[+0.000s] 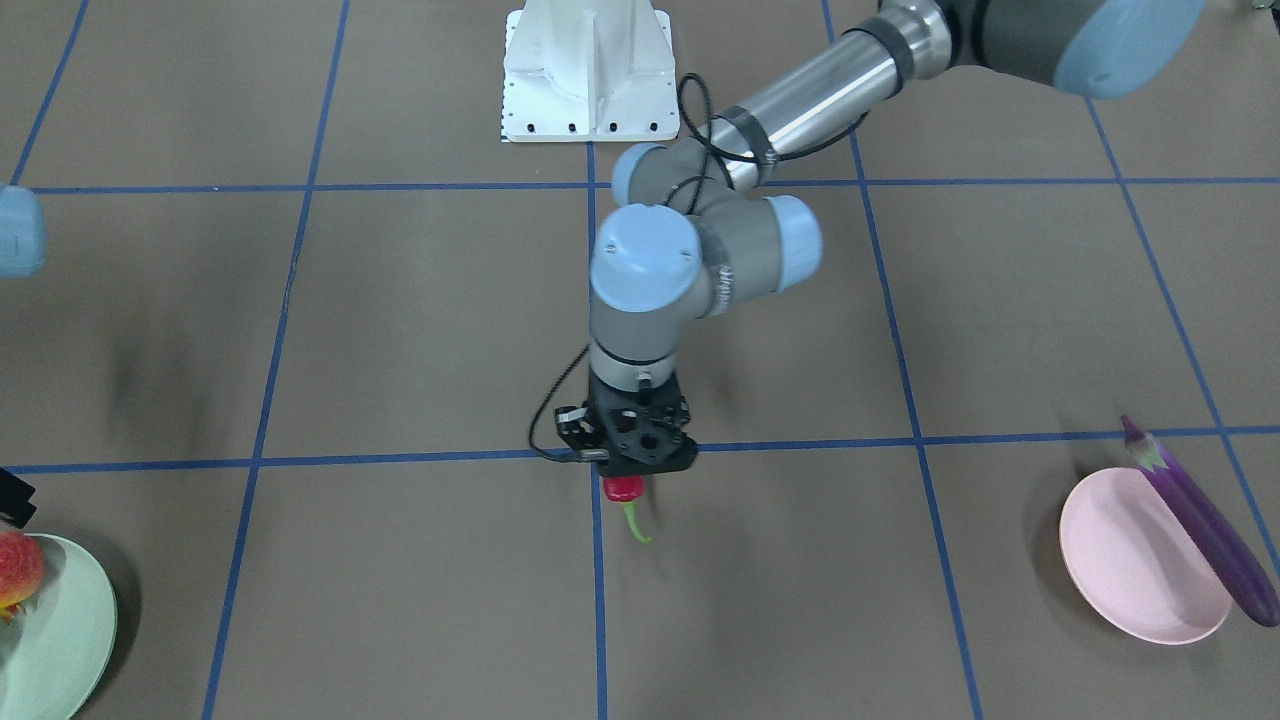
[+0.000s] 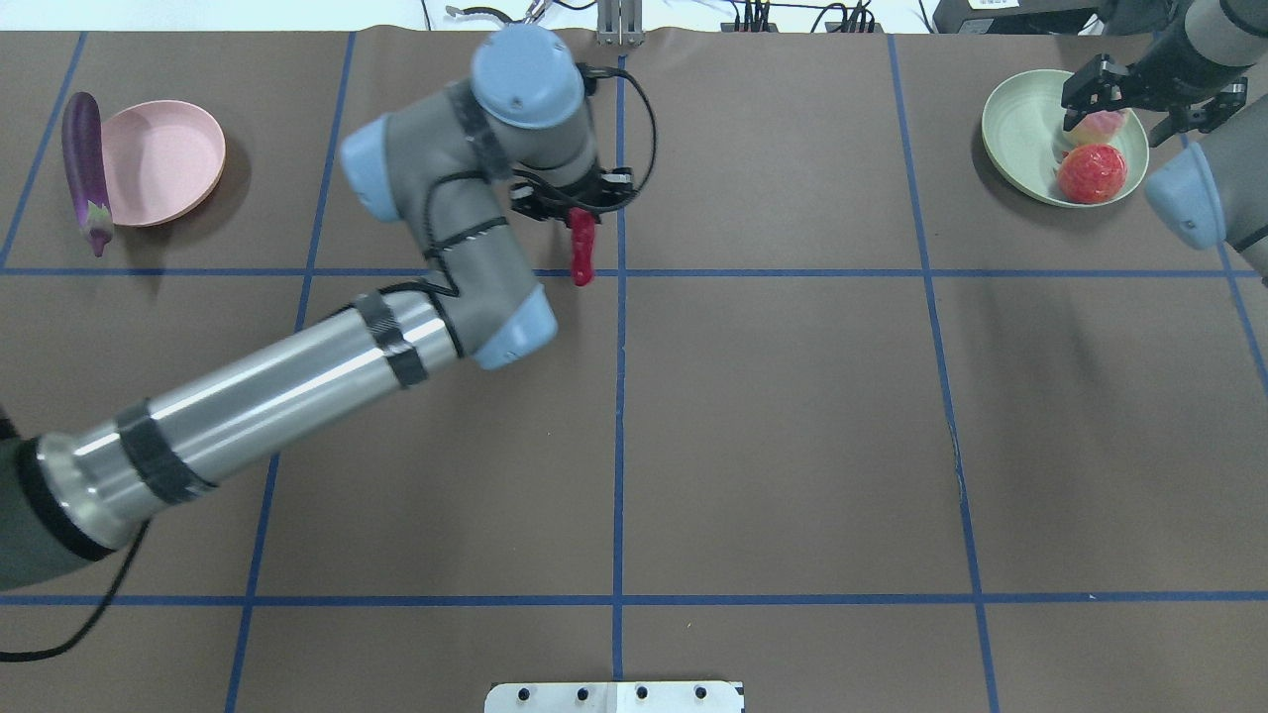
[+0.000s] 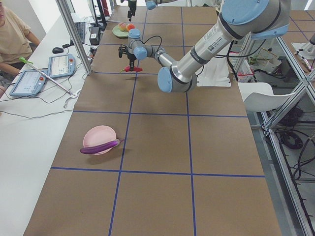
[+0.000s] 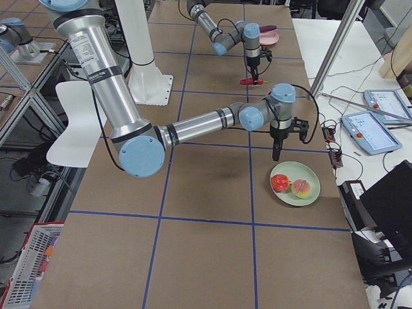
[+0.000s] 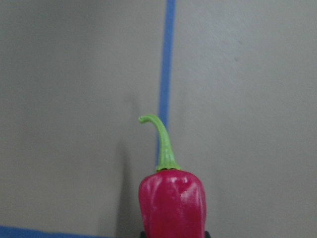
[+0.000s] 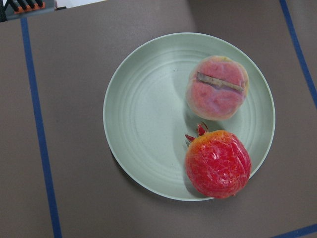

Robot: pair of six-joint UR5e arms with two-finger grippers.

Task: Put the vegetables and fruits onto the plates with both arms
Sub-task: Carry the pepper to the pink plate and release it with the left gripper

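While my left gripper (image 2: 581,210) pinches the chili pepper (image 5: 172,203), my right gripper (image 2: 1129,121) hangs spread over the green plate (image 6: 138,124), which holds the peach (image 6: 218,89) at one o'clock and the bumpy fruit (image 6: 218,163) at five.

Seen from over the robot's shoulders, the table (image 2: 792,416) is covered in brown paper crossed by blue tape lines. At 10 o'clock sits a pink plate (image 2: 158,163), with an eggplant (image 2: 84,163) against its rim at 9 o'clock, cap toward the robot. A green plate (image 2: 1020,134) sits at 2 o'clock, and the white pedestal base (image 2: 614,696) at 6 o'clock.
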